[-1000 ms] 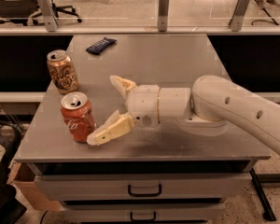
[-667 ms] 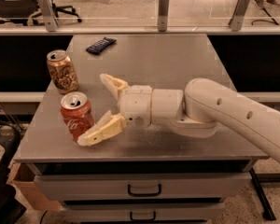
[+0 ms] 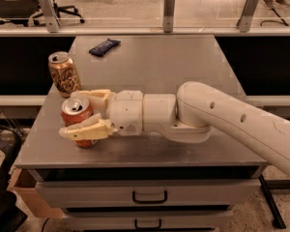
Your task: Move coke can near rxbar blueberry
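The coke can [image 3: 76, 111], red-orange with a silver top, stands upright near the front left of the grey table [image 3: 183, 57]. My gripper [image 3: 71, 114] reaches in from the right and its two pale fingers [image 3: 87, 129] straddle the can, one in front and one behind, closing but not yet gripping it. The can still rests on the table. The rxbar blueberry [image 3: 105, 46], a flat dark blue wrapper, lies at the back left of the table, well beyond the can.
A gold-brown patterned can [image 3: 64, 74] stands just behind and left of the coke can, close to the far finger. The table's left edge is near the can. A rail with posts [image 3: 169, 4] runs behind the table. Drawers [image 3: 150, 196] sit below the front edge.
My gripper has moved left, from beside the coke can to around it. The fingers, spread wide before, are closing in on the can's sides.
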Controlling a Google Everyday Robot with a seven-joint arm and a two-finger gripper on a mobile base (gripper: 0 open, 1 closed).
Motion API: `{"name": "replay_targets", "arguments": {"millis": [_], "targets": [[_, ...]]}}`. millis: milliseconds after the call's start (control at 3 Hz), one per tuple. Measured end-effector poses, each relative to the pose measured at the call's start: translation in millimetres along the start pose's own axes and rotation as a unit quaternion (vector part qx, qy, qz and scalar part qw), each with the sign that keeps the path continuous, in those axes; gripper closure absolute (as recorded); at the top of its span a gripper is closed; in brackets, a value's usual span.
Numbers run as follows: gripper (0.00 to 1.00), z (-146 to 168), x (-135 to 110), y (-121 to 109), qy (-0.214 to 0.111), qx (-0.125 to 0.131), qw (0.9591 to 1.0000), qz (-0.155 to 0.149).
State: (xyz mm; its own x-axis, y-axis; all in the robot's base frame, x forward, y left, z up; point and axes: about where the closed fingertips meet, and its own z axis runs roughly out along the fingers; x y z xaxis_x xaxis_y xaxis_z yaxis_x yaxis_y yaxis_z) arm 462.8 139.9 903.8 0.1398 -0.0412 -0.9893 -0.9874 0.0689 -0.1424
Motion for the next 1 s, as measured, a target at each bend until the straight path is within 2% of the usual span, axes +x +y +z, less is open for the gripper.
{"name": "replay_targets", "arguments": {"millis": [333, 667, 1000], "targets": [[0.62, 2.2, -1.1, 1.6, 0.0, -0.003, 1.0, -0.001], [0.93, 4.8, -2.8, 3.5, 0.0, -0.006, 1.0, -0.003], [1.0, 5.8, -3.5, 4.2, 0.0, -0.007, 1.0, -0.003]]}}
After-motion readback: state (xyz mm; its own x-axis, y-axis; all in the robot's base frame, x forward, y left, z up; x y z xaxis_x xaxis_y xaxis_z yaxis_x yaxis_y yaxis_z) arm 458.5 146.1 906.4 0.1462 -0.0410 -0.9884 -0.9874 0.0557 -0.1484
